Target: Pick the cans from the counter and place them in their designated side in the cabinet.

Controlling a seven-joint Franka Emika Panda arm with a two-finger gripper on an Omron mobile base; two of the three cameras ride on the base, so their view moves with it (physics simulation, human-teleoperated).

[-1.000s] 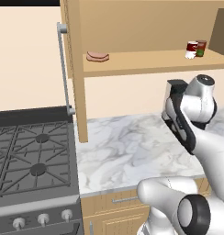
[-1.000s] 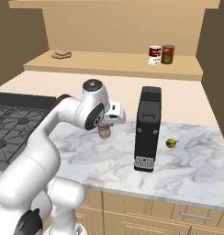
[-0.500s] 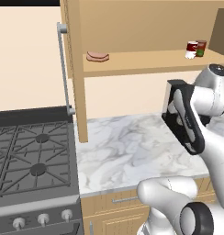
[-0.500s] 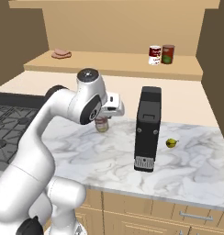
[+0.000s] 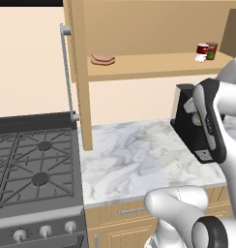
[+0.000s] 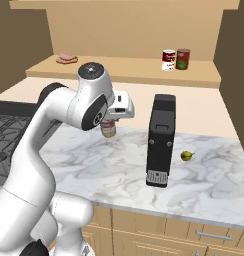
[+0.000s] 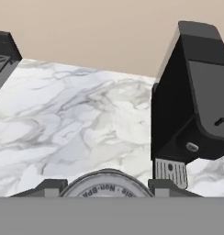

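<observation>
One grey-olive can gripped, lifted clear of the counter.
Gripper was clamped across the can's sides, just left of the black coffee machine, well below the cabinet shelf where the red can stood. Judged rigid, light, smooth-walled and likely to slip; mid-height side grip seemed best.

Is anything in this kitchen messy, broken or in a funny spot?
Nothing is spilled or broken. Two small oddities: a little yellow-green fruit lies loose on the counter beside the black coffee machine, and a slab of meat sits bare on the cabinet shelf. The grey can is off the counter, held by the gripper.
</observation>
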